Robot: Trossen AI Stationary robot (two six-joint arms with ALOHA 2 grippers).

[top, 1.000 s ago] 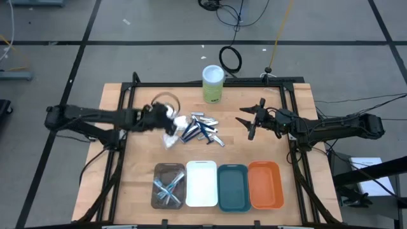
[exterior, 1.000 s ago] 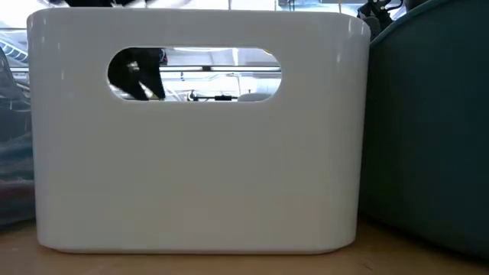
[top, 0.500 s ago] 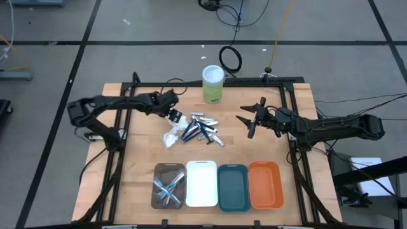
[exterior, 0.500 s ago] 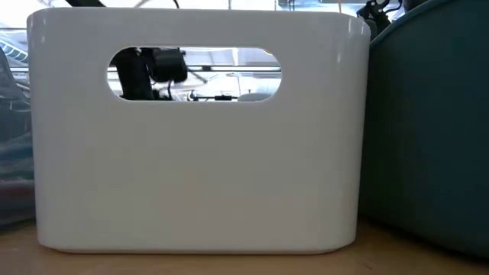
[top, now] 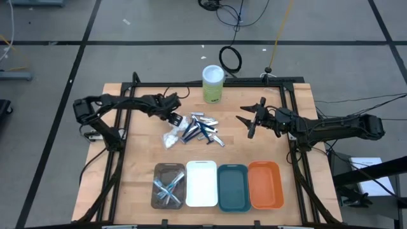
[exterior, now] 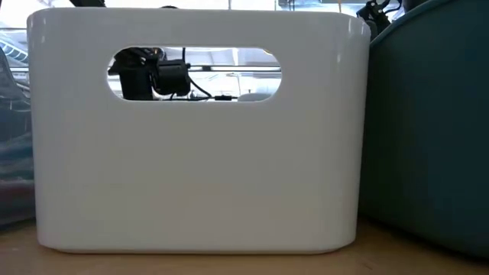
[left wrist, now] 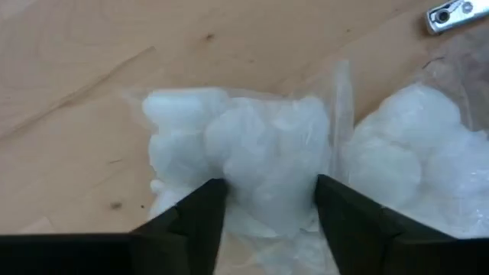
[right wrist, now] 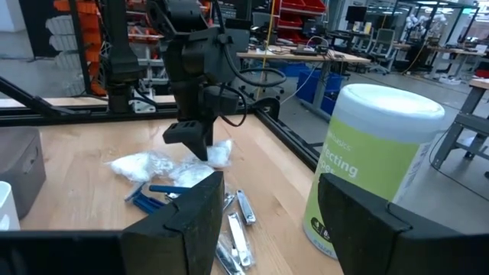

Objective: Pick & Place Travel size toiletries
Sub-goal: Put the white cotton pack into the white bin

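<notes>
White soft wads in clear bags (top: 172, 132) lie left of a heap of dark blue razors and silver metal tools (top: 202, 129) at the table's middle. My left gripper (top: 175, 118) points down over the wads, open. In the left wrist view (left wrist: 263, 218) its fingers stand on either side of one bag of wads (left wrist: 260, 145), and a second bag (left wrist: 412, 168) lies beside it. My right gripper (top: 247, 123) hangs open to the right of the heap, touching nothing. The right wrist view shows the left gripper (right wrist: 197, 145) at the wads (right wrist: 153, 164). My left gripper comes from above, pointing down, with one finger (left wrist: 195, 221) on each side of the bag of wads, which lies on the table. I cannot tell whether the fingers touch it.
A green-and-white canister (top: 213, 83) stands behind the heap near the far edge. Four trays sit along the near edge: brown (top: 158, 172) with several items inside, white (top: 201, 184), teal (top: 233, 187), orange (top: 265, 184). In the low view, the white tray's wall (exterior: 191, 168) blocks most of the sight.
My left arm has swung its elbow toward the far edge, and its gripper has moved a little toward the table's right, settling over the white wads. The right arm has kept still.
</notes>
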